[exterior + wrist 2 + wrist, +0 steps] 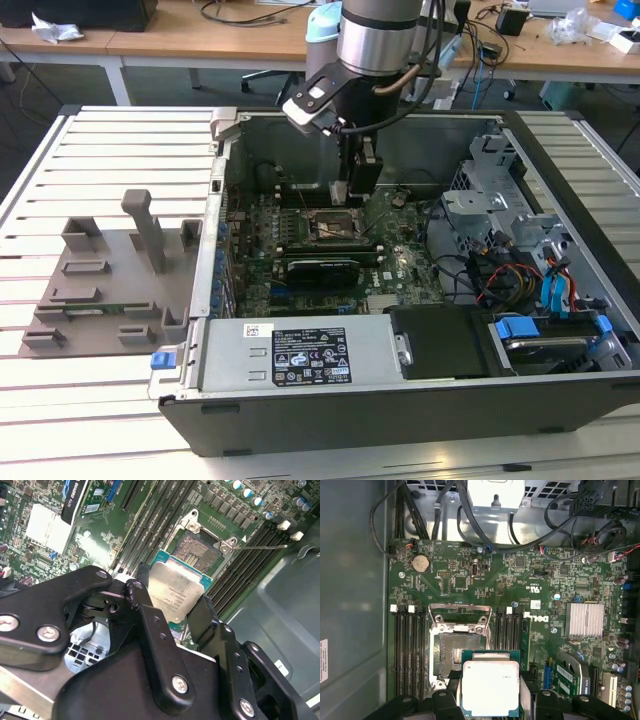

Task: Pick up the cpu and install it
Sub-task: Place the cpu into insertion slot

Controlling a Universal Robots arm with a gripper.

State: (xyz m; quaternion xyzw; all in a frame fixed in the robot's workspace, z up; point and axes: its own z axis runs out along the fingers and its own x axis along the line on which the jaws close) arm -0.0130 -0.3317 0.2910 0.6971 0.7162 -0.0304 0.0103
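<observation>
holding the cpu (491,687) clamped between its fingers (150,617), your gripper (355,186) hangs inside the computer case (400,420) just beside the open socket (454,652), so you can count the pickup as done, while the chip is not yet seated and the socket lies empty.
</observation>
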